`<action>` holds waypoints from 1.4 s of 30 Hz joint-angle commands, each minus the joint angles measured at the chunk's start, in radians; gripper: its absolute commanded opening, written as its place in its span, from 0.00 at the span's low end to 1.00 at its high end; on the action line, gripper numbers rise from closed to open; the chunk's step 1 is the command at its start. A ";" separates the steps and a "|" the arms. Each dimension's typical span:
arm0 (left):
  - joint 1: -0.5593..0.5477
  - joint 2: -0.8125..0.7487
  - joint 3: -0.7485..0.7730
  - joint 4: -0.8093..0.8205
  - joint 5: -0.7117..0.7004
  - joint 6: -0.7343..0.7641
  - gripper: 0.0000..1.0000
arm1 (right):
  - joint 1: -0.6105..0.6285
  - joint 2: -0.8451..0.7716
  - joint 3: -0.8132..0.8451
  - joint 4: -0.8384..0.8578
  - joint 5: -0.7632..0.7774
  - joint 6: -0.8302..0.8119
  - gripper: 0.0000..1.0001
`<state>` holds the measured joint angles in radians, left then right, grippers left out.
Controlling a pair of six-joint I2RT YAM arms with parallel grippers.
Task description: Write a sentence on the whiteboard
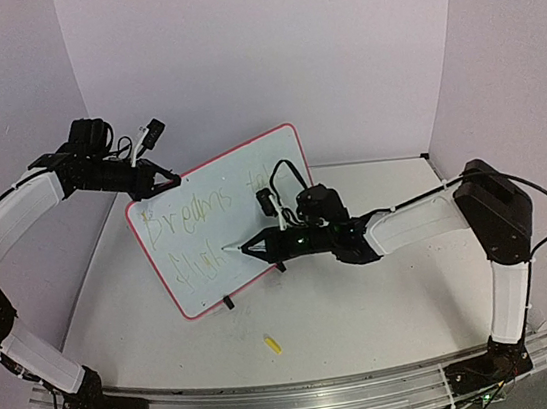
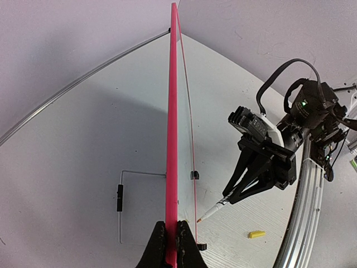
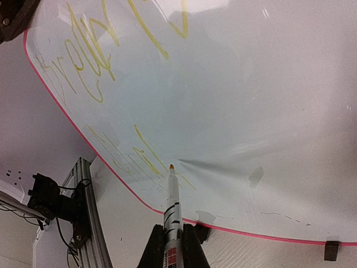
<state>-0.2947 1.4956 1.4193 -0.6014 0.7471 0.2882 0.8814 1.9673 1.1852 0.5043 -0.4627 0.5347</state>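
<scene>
1. Left fingers (image 2: 158,248) pinch the upper-left edge of the whiteboard (image 1: 241,184), standing mid-frame on the worktop (image 1: 366,293).
2. Right fingers (image 3: 152,254) pinch a marker (image 3: 172,192); pressing hard could topple it or smear the lettering (image 1: 190,220).

A white table (image 1: 386,295) is enclosed by 3 plain lilac walls (image 1: 264,54), behind it and at both its sides. An aluminium rail (image 1: 299,401) is fixed along its near edge.

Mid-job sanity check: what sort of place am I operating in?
Probably a robot lab test cell: plain lilac walls enclose a white table, with an aluminium mounting rail along its near edge.
</scene>
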 commanded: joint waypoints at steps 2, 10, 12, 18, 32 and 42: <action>-0.059 0.073 -0.057 -0.111 0.026 0.046 0.00 | -0.004 0.021 0.045 0.010 0.026 -0.004 0.00; -0.060 0.070 -0.057 -0.112 0.024 0.046 0.00 | -0.004 0.013 0.036 0.002 0.076 0.011 0.00; -0.060 0.068 -0.057 -0.112 0.024 0.047 0.00 | -0.004 0.007 0.026 0.002 0.098 0.016 0.00; -0.060 0.066 -0.057 -0.113 0.021 0.046 0.00 | -0.003 -0.039 -0.018 0.010 0.168 0.019 0.00; -0.060 0.066 -0.057 -0.114 0.019 0.047 0.00 | -0.003 -0.085 -0.067 0.049 0.142 0.005 0.00; -0.060 0.065 -0.057 -0.115 0.018 0.047 0.00 | -0.004 -0.092 -0.045 0.095 0.026 0.002 0.00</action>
<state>-0.2958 1.4956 1.4197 -0.6010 0.7414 0.2890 0.8810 1.9164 1.1164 0.5458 -0.4054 0.5461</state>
